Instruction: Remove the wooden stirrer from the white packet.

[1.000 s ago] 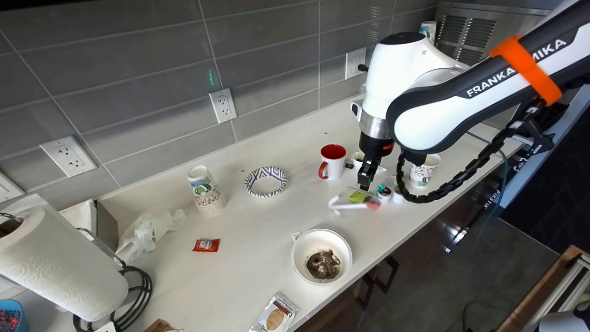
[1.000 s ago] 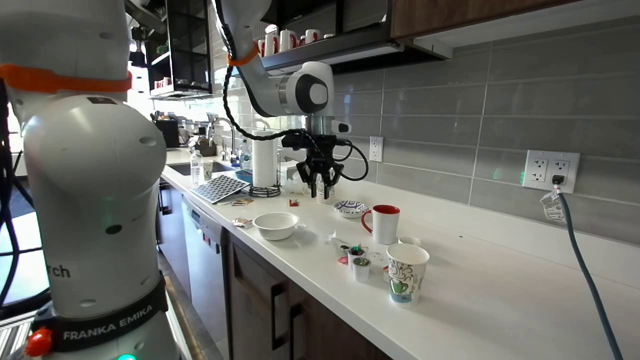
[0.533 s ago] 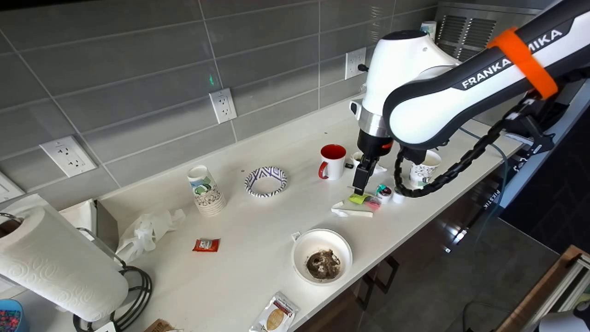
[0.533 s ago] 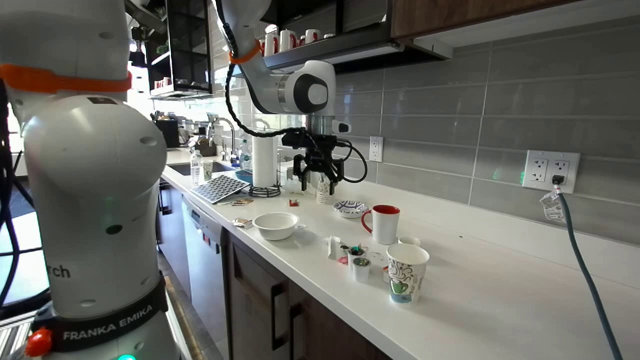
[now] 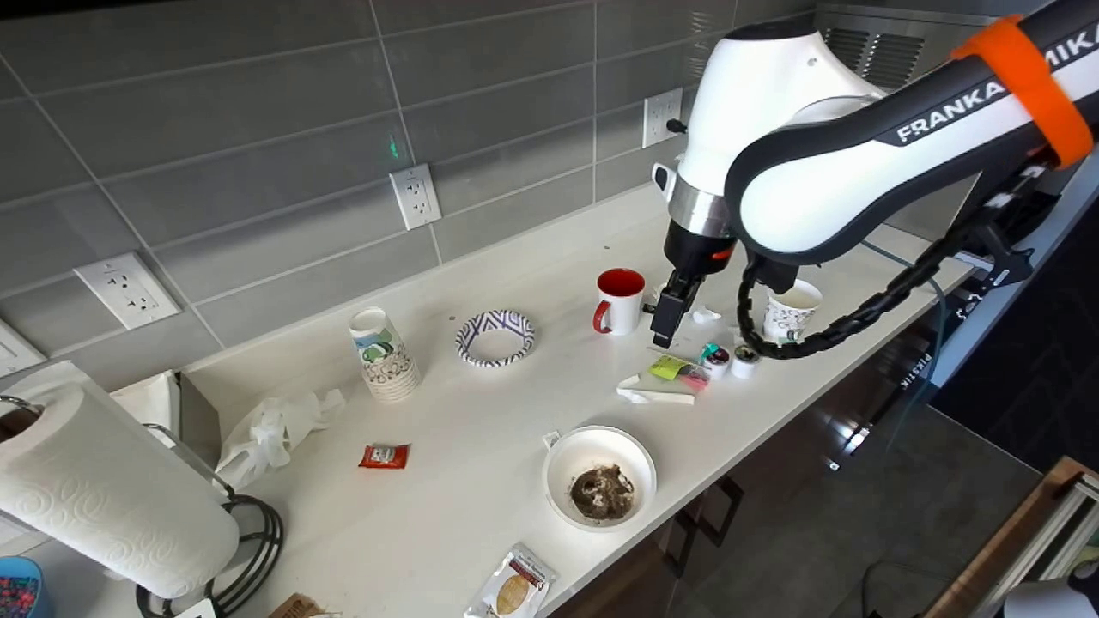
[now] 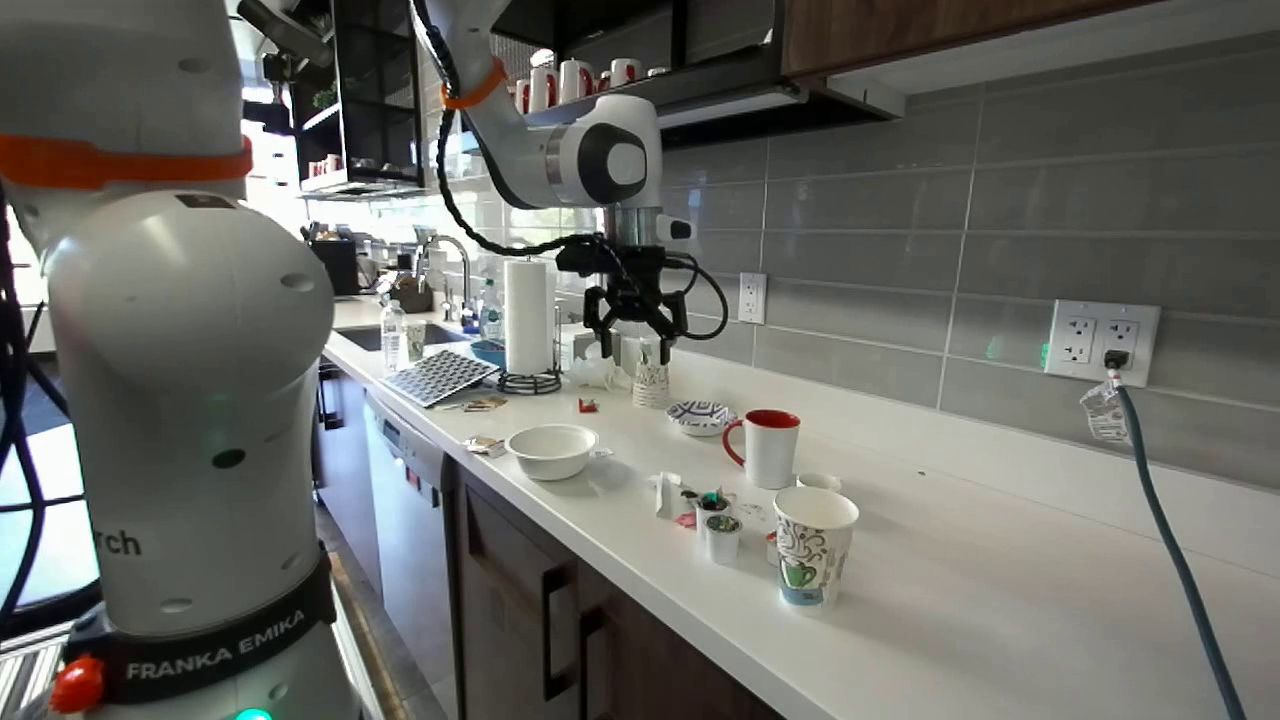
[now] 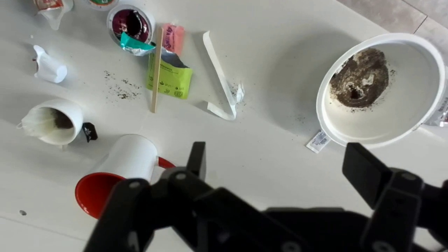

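Observation:
The wooden stirrer [image 7: 156, 80], a thin tan stick, lies bare across a green wrapper, with one end beside a pink sachet. Apart from it, the white packet [image 7: 218, 70], a long narrow paper strip bent at one end, rests on the counter; it shows in both exterior views, as a white packet [image 5: 657, 390] in front of the green wrapper. Above the counter hangs my gripper [image 7: 278, 159], its jaws wide apart with nothing between them. In an exterior view the gripper [image 6: 635, 352] also stands clear of everything below.
A white bowl [image 7: 323, 105] with dark grounds stands to one side. A red-lined mug [image 5: 622, 309], a small cup [image 7: 75, 112], opened pods [image 7: 112, 24] and a paper cup [image 6: 815, 550] surround the stirrer. Loose grounds [image 7: 122, 89] are scattered there.
One second ago the white packet was a blur in mid-fall below narrower jaws; half a second ago it lay on the counter. My gripper has spread wide and since risen.

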Motion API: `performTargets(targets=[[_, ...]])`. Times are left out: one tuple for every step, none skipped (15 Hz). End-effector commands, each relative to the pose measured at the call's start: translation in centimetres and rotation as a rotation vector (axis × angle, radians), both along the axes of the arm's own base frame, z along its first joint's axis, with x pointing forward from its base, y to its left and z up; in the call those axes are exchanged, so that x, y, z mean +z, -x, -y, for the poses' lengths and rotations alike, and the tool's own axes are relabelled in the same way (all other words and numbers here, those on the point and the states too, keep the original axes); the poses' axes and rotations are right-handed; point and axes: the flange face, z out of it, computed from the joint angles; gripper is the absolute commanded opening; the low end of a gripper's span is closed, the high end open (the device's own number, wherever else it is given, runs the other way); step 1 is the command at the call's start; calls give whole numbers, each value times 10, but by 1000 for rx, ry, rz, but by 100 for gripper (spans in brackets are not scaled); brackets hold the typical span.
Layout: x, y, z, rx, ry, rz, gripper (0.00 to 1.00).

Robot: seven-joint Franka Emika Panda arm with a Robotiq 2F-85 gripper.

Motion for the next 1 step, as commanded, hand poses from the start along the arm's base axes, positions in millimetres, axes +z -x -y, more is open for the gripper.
performTargets(targets=[[5,3,-1,-2,0,9,100]])
